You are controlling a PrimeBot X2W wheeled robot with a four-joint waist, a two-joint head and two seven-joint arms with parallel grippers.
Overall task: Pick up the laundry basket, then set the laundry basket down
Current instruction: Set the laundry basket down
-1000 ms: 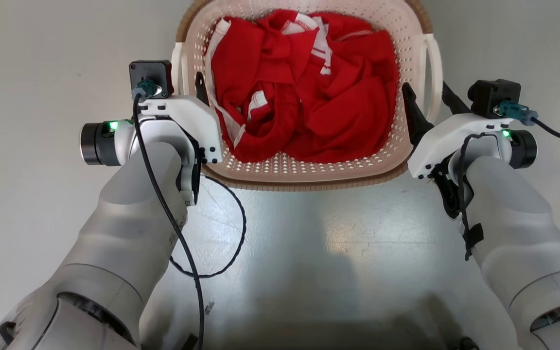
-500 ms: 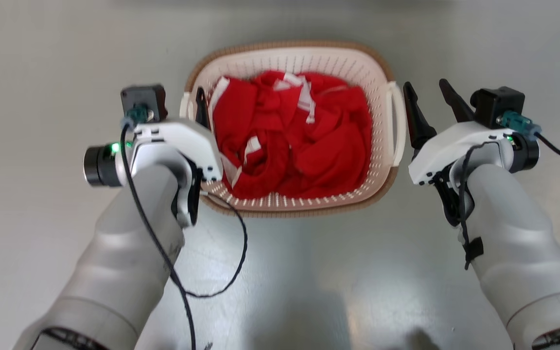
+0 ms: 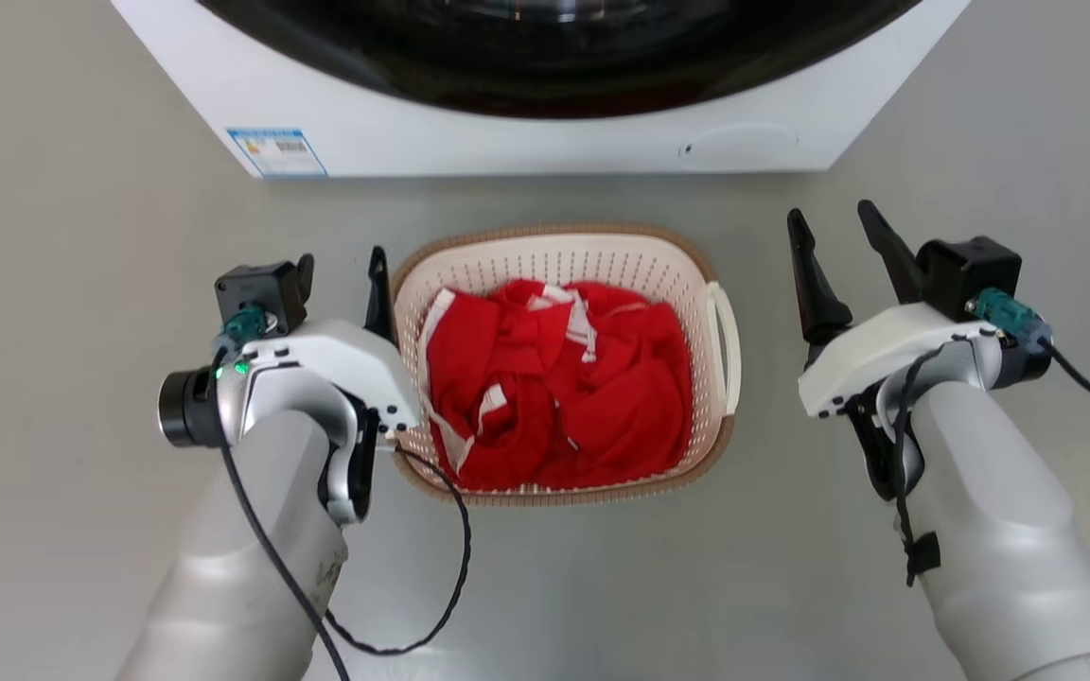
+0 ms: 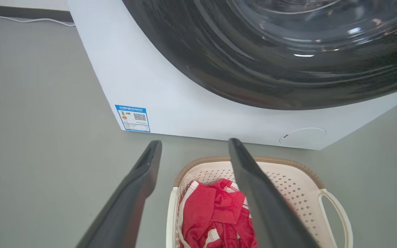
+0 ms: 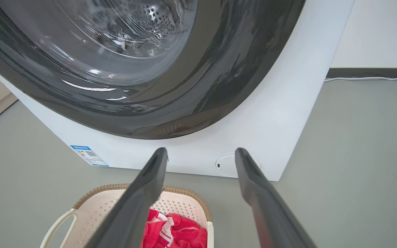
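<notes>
Left gripper [image 3: 341, 270]: jaws spread, empty, now left of the basket; inner finger maybe brushing it, hard to tell.
Right gripper [image 3: 831, 222]: wide apart, empty, clear of the handle [image 3: 725, 340] it straddled a second ago.
Laundry basket [image 3: 554, 260]: frame centre, on the floor [image 3: 81, 378].
Washer [image 3: 507, 142]: top edge, newly in view.

One cream-white perforated plastic laundry basket [image 3: 554, 270], one heap of red white-trimmed cloth [image 3: 554, 397], one white dark-doored washer [image 3: 507, 142], and two dark-fingered grippers: left gripper [image 3: 342, 257], right gripper [image 3: 829, 211].
</notes>
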